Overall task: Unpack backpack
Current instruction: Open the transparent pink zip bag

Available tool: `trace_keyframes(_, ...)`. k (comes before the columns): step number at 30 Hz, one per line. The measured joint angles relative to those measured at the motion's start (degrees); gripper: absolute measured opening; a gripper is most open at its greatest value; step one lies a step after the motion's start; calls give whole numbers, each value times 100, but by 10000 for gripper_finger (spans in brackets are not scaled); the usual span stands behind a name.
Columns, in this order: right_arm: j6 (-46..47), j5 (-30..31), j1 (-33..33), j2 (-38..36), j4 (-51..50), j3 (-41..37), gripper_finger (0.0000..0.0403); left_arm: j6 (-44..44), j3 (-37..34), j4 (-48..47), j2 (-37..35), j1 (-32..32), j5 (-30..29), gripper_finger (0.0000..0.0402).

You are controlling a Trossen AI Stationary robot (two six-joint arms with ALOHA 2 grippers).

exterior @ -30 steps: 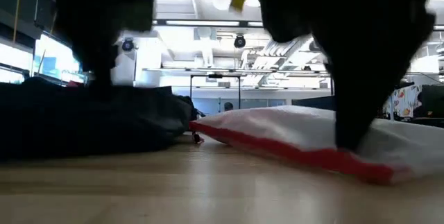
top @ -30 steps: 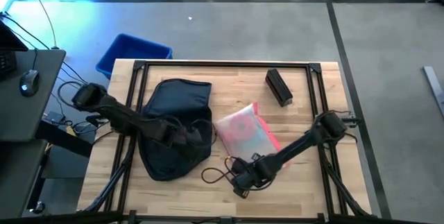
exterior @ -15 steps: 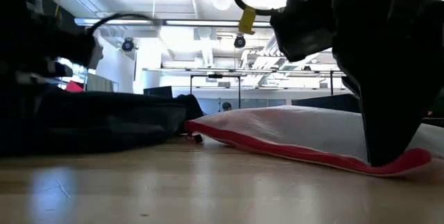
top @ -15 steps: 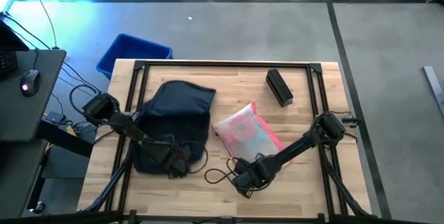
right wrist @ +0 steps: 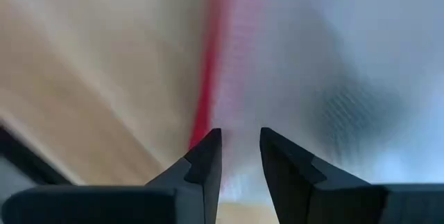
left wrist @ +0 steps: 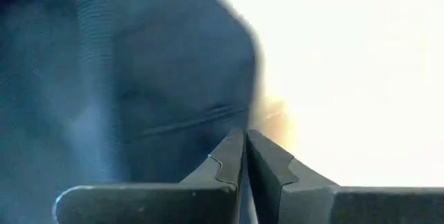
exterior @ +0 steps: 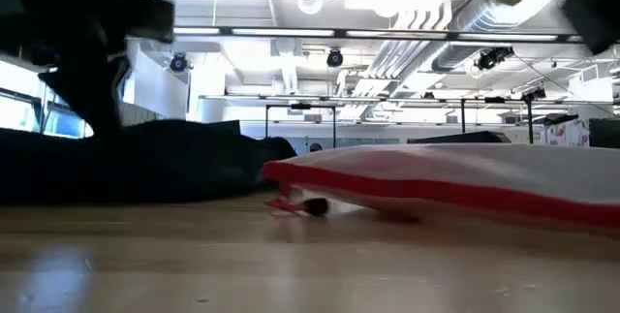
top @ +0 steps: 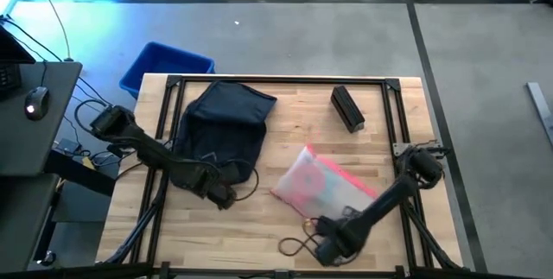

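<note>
Since the earlier frame, both of my arms are repositioning: my right gripper (top: 333, 246) is now sitting nearer the table's front edge, and the pink pouch (top: 324, 184) is lying further toward 5 o'clock, clear of the backpack (top: 223, 123). That backpack is now lying higher on the table (top: 294, 106), at about 10 o'clock from table centre, its far end close to the back rail.

1. Left gripper (top: 220, 194): I am keeping these fingers (left wrist: 232, 156) fully closed. The wrist view is showing navy fabric directly ahead, but I cannot tell whether any cloth is pinched between them. In the high view the gripper is sitting at the backpack's near end, at 6 o'clock from the bag.

2. Right gripper: I am holding these fingers (right wrist: 205, 158) slightly apart, with the pouch's red edge and pale mesh just ahead of the tips. They appear to be gripping the pouch. This gripper's own dark looped cord (top: 295, 246) is hanging just beside it, at 9 o'clock.

3. Hazards, as I am judging them:
- The cord could snag on things on any sweep toward 9 o'clock.
- Dragging the backpack by one edge could let its opening collapse, hiding anything left inside.
- The black box (top: 346, 108) at 1 o'clock is standing untouched.
</note>
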Motion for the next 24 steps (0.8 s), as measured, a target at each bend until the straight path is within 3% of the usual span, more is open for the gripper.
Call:
trace_keyframes(3, 988, 9, 129, -124, -477, -9, 84, 785, 11, 1220, 107, -69, 12, 0)
trace_keyframes(9, 1339, 534, 285, -460, 409, 0, 84, 3439, 15, 3246, 532, -76, 53, 13)
trace_keyframes(17, 1332, 804, 275, -565, 829, 149, 84, 6747, 13, 4186, 1160, 8, 60, 93)
trace_keyframes(24, 1333, 417, 254, -578, 1102, 149, 84, 8267, 13, 5161, 1906, 229, -216, 169)
